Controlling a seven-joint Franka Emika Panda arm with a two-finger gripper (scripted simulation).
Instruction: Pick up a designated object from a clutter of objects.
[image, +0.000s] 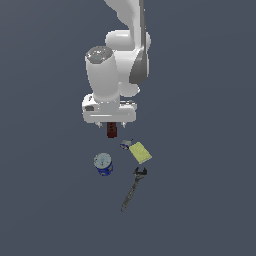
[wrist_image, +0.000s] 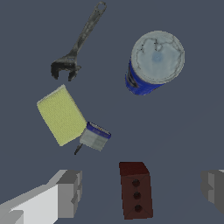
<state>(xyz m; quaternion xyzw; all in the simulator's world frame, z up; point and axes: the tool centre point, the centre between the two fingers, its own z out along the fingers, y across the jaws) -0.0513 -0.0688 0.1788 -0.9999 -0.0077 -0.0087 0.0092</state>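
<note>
Claw (wrist_image: 141, 188) agape, straddling red block (wrist_image: 136, 191)

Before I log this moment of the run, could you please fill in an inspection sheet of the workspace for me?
Surface: plain dark grey-blue floor, no marks seen.
Job's thing: dark red block with three dark holes, lying between the fingers, not touched.
Clutter: blue can with silver top, upright; yellow block lying flat; small grey piece with a blue edge, right beside the yellow block; dark wrench, apart from the rest.
Gripper: gripper open, one finger on each side of the red block, with gaps.
Cables: nothing seen.
Surroundings: nothing seen beyond the white arm.
</note>
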